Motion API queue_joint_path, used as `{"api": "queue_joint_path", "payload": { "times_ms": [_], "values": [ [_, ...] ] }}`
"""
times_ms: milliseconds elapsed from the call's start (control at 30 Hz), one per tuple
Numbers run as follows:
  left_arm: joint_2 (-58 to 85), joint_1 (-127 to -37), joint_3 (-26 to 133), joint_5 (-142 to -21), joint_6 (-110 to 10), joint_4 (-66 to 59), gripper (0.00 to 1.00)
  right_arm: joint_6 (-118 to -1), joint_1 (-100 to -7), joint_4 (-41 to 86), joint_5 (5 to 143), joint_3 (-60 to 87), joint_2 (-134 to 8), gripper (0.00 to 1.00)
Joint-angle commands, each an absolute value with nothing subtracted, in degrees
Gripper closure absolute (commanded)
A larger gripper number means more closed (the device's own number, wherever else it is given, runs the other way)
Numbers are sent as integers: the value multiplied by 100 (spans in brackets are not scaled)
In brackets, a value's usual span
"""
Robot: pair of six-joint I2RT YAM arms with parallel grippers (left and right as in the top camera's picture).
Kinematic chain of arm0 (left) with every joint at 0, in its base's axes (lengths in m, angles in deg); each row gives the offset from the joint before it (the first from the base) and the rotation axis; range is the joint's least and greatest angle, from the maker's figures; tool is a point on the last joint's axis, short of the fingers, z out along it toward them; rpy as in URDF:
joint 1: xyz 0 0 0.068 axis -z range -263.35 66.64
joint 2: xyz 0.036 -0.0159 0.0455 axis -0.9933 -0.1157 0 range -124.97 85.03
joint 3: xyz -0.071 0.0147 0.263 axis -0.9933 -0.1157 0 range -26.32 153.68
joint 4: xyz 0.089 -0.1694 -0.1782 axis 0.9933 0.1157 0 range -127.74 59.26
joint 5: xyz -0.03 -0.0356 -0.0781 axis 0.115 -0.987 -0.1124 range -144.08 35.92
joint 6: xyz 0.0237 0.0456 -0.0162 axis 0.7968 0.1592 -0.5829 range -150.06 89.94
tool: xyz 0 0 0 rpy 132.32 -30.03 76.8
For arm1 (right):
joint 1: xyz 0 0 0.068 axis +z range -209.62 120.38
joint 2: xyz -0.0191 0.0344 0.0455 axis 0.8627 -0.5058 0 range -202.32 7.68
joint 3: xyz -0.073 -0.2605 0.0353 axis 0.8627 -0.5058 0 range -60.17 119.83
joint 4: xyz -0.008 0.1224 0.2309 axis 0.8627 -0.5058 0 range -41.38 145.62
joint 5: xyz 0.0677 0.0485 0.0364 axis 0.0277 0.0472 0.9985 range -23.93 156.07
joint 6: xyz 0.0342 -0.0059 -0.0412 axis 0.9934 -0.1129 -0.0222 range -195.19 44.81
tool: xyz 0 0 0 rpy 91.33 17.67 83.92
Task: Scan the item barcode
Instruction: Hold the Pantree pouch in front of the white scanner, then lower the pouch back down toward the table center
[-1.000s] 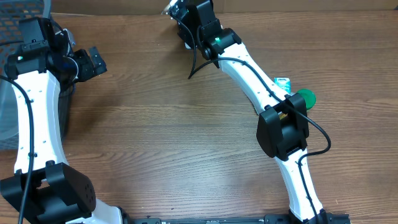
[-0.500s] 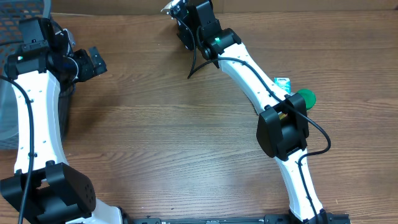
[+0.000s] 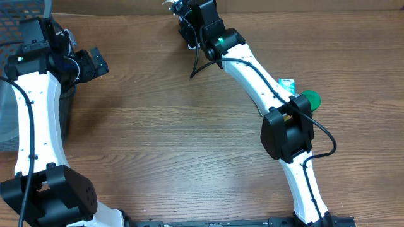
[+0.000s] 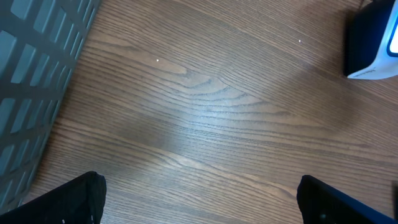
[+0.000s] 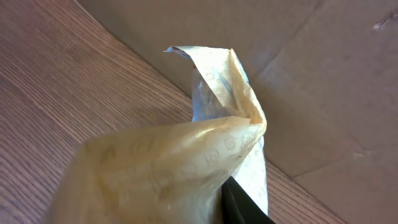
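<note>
**Operator:** Report the condition of the right gripper (image 3: 179, 11).

**Technician:** The right gripper is at the far edge of the table (image 3: 164, 139), against the cardboard wall (image 5: 311, 74). Its jaws are closed to a narrow gap on the yellow packet (image 5: 174, 162). In the right wrist view the crinkled, translucent film fills the lower frame. One dark fingertip (image 5: 239, 205) shows below it, in contact with the film. A folded corner of the packet stands up in front of the cardboard.

**Operator:** Locate the item in the overhead view.

**Technician:** Only a pale edge of the yellow packet (image 3: 170, 7) shows beyond the gripper, at the top of the frame. No barcode can be made out in either view.

**Operator:** Report the condition of the left gripper (image 3: 99, 62).

**Technician:** The left gripper is fully open and holds nothing. The left wrist view shows both fingertips (image 4: 81, 199) spread to the frame corners, with bare wood between them. It is positioned at the left side of the table, just beside the grey basket (image 4: 31, 81).

**Operator:** List other objects.

**Technician:** A dark-and-white device (image 4: 373, 43) sits at the top right of the left wrist view; its type cannot be determined. A green round object (image 3: 311, 99) and a small teal-printed sachet (image 3: 287, 82) lie beside the right arm, well apart from both grippers.
</note>
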State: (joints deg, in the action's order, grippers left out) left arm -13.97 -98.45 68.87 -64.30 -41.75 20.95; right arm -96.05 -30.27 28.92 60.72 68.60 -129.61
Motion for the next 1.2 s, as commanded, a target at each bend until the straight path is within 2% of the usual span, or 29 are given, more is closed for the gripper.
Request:
{"api": "queue_joint_path", "payload": {
  "times_ms": [0, 167, 500, 600, 633, 800, 867, 967, 1100, 1167],
  "values": [
    [-1408, -9829, 6942, -6373, -4210, 2089, 0, -8980, -3030, 2855, 6105, 7046, -12124, 74],
    [-1408, -9827, 6942, -6373, -4210, 2089, 0, -7929, -3089, 2455, 6365, 7046, -11726, 80],
    [-1408, -9827, 6942, -6373, -4210, 2089, 0, -6646, -3141, 112, 8741, 7042, -11619, 79],
    [-1408, -9827, 6942, -6371, -4210, 2089, 0, -6639, -3141, -688, 9108, 7040, -11619, 71],
    [-1408, -9827, 6942, -6373, -4210, 2089, 0, -6648, -3141, -1055, 9099, 7040, -11619, 69],
    [-1408, -9827, 6942, -6373, -4210, 2089, 0, -6991, -3145, -2410, 8551, 7029, -11619, 70],
    [-1408, -9827, 6942, -6373, -4210, 2089, 0, -7094, -3145, -2714, 8354, 7029, -11619, 65],
    [-1408, -9829, 6942, -6373, -4210, 2089, 0, -7092, -3145, -2869, 7816, 7029, -11619, 63],
    [-1408, -9827, 6942, -6373, -4210, 2089, 0, -7048, -3145, -2895, 7141, 7029, -11619, 51],
    [-1408, -9829, 6942, -6373, -4210, 2089, 0, -7039, -3145, -2880, 6881, 7029, -11619, 49]
  ]
}}
